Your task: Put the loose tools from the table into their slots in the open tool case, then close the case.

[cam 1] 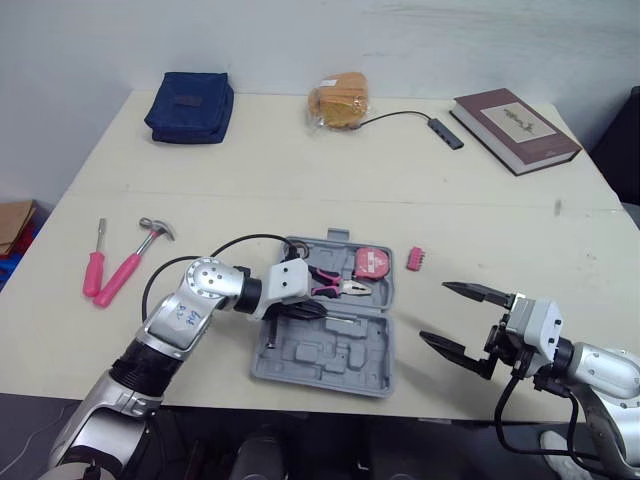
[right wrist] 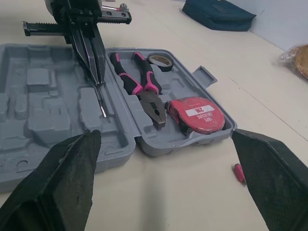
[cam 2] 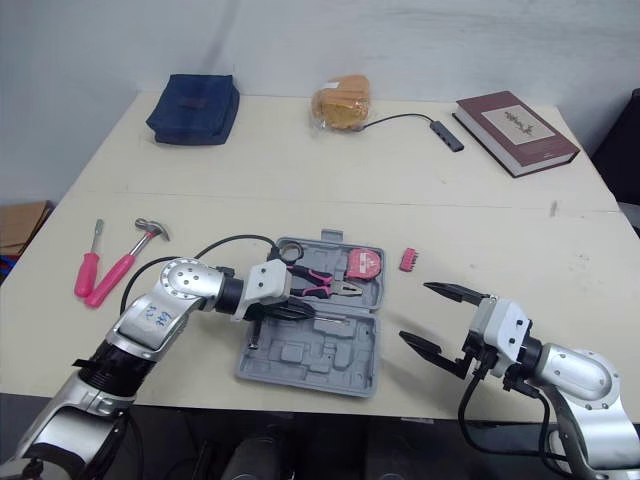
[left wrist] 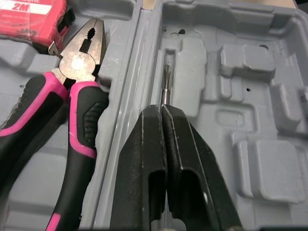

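Left claw works over the tool case, and at its 9 o'clock 2 tools lie loose on the desk: a pink-handled screwdriver and a hammer beside it, both not yet slotted. This claw is clamped tight on a thin Phillips-tipped shaft. It holds the shaft low along a groove beside the hinge in the case's near half, probably to seat it there.

In the far half the pink-and-black pliers and the red tape measure sit in their recesses. The tape's label reads "2M" under what looks like "TAPE MEASURE".

At the case's 2 o'clock a small red bit holder lies loose. At 4 o'clock the right claw hovers spread wide and empty, likely waiting its turn.
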